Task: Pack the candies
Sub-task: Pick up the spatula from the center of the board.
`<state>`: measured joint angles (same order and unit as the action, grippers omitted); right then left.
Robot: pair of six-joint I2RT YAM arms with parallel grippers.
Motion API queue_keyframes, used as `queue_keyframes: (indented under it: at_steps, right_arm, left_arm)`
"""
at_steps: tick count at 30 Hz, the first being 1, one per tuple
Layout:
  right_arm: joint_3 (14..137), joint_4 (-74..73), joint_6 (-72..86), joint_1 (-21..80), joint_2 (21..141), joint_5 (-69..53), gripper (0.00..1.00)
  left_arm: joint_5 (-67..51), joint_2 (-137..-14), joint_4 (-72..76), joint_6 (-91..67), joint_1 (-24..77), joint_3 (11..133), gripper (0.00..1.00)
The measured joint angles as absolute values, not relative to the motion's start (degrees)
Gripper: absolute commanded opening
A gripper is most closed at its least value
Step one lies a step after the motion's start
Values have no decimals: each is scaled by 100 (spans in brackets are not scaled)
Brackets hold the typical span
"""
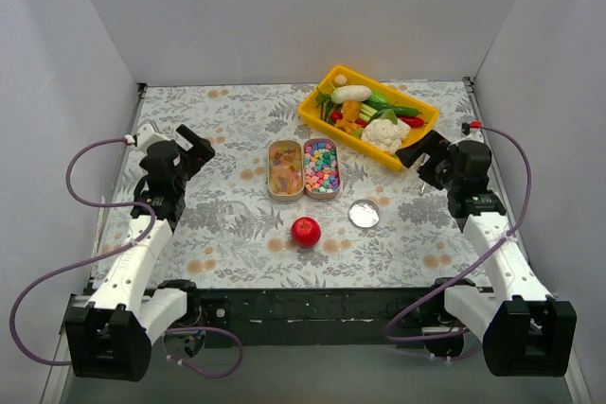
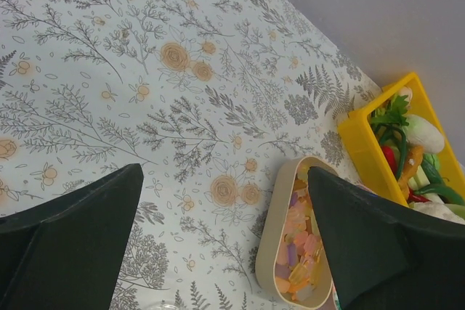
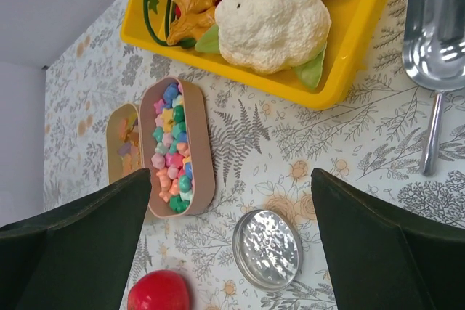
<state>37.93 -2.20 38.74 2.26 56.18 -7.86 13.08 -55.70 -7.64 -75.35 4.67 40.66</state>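
Dark fingers (image 2: 73,230) fill the lower corners of both wrist views. Left gripper (image 2: 225,201): jaws spread wide, nothing between them, above bare floral tablecloth (image 1: 218,224) at the left side of the table. Right gripper (image 3: 231,194): jaws likewise spread wide and unloaded, positioned at the right side, just beside the near end of the yellow tray (image 1: 312,109). Candies (image 1: 285,170): amber, orange and pale pieces, contained in the left oval tin (image 1: 270,172) at table centre. Directly against it on its right stands a second oval tin (image 1: 339,175) filled with multicoloured star-shaped pieces (image 1: 322,167). Red ball (image 1: 305,231): on the cloth, near the tins on the arm side, not touching them. Round silver lid (image 1: 364,213): flat on the cloth, to the right of the ball, apart from both tins. Yellow tray: at far right, set diagonally, holding toy vegetables including a white cauliflower (image 3: 269,16). Metal scoop (image 3: 436,19): lying on the cloth beside the tray, shown in the right wrist view.
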Motion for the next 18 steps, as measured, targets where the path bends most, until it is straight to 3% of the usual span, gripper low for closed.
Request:
queue_keyframes:
  at_steps: [13,18]
  right_arm:
    - [3817,-497,3428,226,6082,-2154,95]
    - [3817,-679,3236,235,6049,-2305,87]
  left_arm:
    - [178,-5798,-792,-6965,467,4163,98]
    - [-202,-5804,-770,-6812,467,4134,98]
